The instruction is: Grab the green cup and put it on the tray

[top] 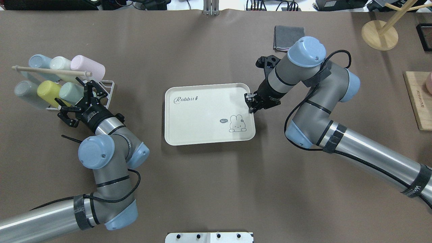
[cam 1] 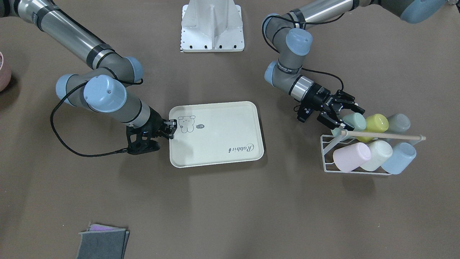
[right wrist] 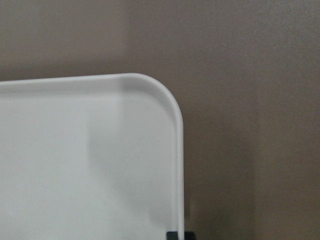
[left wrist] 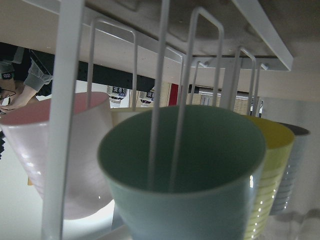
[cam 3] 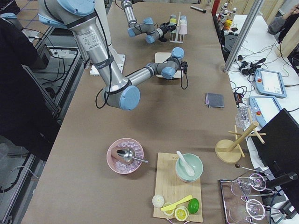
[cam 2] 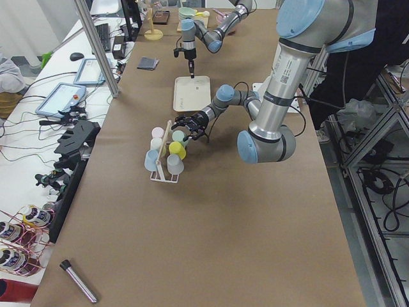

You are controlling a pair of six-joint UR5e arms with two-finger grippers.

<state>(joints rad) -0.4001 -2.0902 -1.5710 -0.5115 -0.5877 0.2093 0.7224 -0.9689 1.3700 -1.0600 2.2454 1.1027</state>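
The mint green cup (top: 71,93) hangs tilted, mouth down, on a peg of a white wire rack (top: 108,85), beside a yellow-green cup (top: 47,90). My left gripper (top: 75,98) is open, its fingers spread around the cup's base end. It also shows in the front view (cam 1: 346,117) at the green cup (cam 1: 355,121). In the left wrist view the cup's mouth (left wrist: 182,165) fills the frame, with a rack wire inside it. The cream tray (top: 202,114) lies flat mid-table. My right gripper (top: 251,103) is shut on the tray's right rim (right wrist: 177,150).
The rack also holds pink (top: 88,65), cream (top: 60,63), blue (top: 38,61) and grey-green (top: 24,91) cups under a wooden rod (top: 50,71). A grey cloth (top: 285,35) lies beyond the right arm. A wooden stand (top: 379,30) and board (top: 418,98) are far right.
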